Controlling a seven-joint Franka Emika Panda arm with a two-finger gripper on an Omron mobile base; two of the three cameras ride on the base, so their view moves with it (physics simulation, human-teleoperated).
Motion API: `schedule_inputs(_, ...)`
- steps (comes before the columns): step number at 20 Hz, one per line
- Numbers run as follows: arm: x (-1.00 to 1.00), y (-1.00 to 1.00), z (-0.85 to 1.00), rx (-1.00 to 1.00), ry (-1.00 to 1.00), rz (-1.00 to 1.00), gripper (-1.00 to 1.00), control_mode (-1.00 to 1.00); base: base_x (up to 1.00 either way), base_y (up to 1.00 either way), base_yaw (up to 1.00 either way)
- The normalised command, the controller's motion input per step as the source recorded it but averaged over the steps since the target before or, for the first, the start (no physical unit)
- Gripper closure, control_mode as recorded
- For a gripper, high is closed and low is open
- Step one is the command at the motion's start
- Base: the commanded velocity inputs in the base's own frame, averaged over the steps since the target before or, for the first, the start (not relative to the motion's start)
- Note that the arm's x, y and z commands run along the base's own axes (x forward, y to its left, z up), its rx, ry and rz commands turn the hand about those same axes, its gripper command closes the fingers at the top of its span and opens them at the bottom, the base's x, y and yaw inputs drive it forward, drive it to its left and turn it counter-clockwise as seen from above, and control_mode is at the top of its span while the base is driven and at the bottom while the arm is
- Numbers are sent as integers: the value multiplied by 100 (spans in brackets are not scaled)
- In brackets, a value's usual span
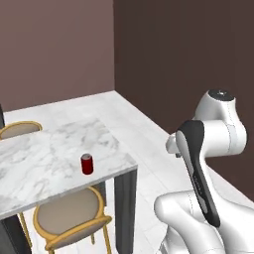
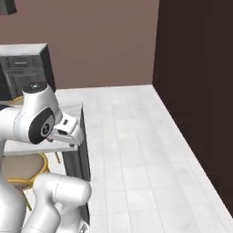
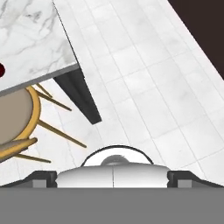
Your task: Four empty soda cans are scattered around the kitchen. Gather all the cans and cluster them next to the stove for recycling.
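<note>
- My gripper (image 3: 113, 176) is spread fully wide, holding and touching nothing, looking down over tiled floor (image 3: 148, 78).
- In the left base view I see a red soda can (image 1: 87, 163) upright on the marble table (image 1: 44, 158), near its right corner.
- The hand view catches just a dark red sliver at the table's left edge.
- A yellow chair (image 1: 72, 218) is tucked under the table.

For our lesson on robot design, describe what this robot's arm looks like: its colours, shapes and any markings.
The glossy white robot arm is built of rounded, bulbous segments. A long black curved panel runs along one link, and a dark round cap tops the upper joint. In the right base view, a dark circular disc marks a joint's side. No cables show.
</note>
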Motion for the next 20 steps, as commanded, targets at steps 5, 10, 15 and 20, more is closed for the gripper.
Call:
schedule_inputs(5,0,0,0,0,0,0,-100,100,0,11,50)
schedule_inputs(10,0,0,0,0,0,0,-100,100,6,25,45)
schedule_inputs(15,0,0,0,0,0,0,-100,100,29,23,36)
schedule_inputs(20,0,0,0,0,0,0,-100,100,54,11,21)
